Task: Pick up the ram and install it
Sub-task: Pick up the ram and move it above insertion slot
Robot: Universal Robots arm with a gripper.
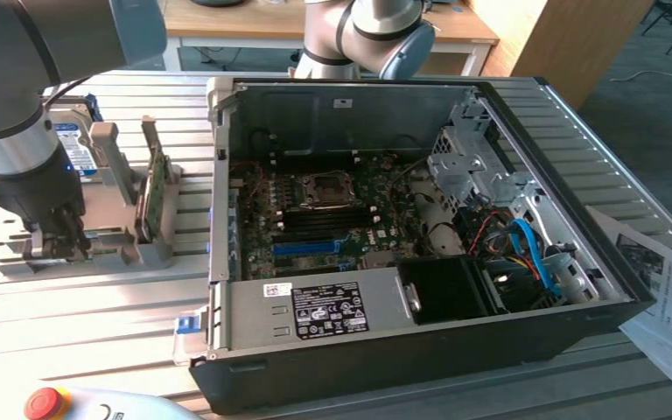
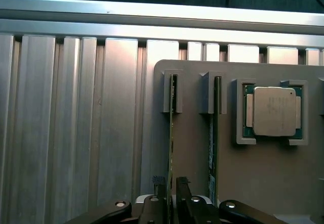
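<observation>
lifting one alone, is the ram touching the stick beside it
Apart. Wrist view: the ram and the second stick stand in separate slots, bare holder between them.

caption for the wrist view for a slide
Gripper at the ram, upright in a grey holder beside a second stick and a processor

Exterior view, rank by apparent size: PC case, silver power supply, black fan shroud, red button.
1. PC case, by far the largest.
2. silver power supply.
3. black fan shroud, somewhat smaller than the supply.
4. red button, smallest, though it sits nearest the camera.
</observation>
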